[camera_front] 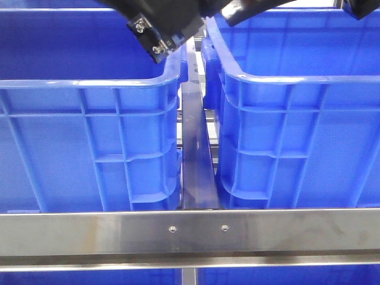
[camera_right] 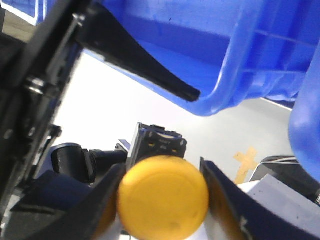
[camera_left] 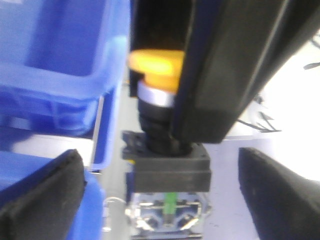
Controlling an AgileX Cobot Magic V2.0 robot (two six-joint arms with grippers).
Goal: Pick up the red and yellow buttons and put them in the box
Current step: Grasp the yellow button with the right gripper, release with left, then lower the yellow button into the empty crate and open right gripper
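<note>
A: Biggest first?

B: Two blue moulded plastic crates, left crate (camera_front: 89, 136) and right crate (camera_front: 297, 130), glossy, with ribbed walls and rolled rims. Standing side by side, apart, with a narrow steel rail (camera_front: 196, 160) running near to far in the gap. Across the near edge, a brushed steel crossbar (camera_front: 190, 231) with two small screws.

A: And the tools?

B: Only black gripper parts (camera_front: 166, 24) at the far top of the front view; no button there. Wrist views needed for that.

A: Right gripper (camera_right: 161, 210)?

B: Clamped on the yellow button (camera_right: 165, 185), dark fingers pressed to both sides of its smooth, round mushroom cap. Held in the air beside a crate, over pale floor.

A: Left gripper (camera_left: 159, 190)?

B: Spread wide, touching nothing. Shows the button's side, hidden from the right wrist: silver collar, black ribbed neck, square black block, clear contact base with a green part.
</note>
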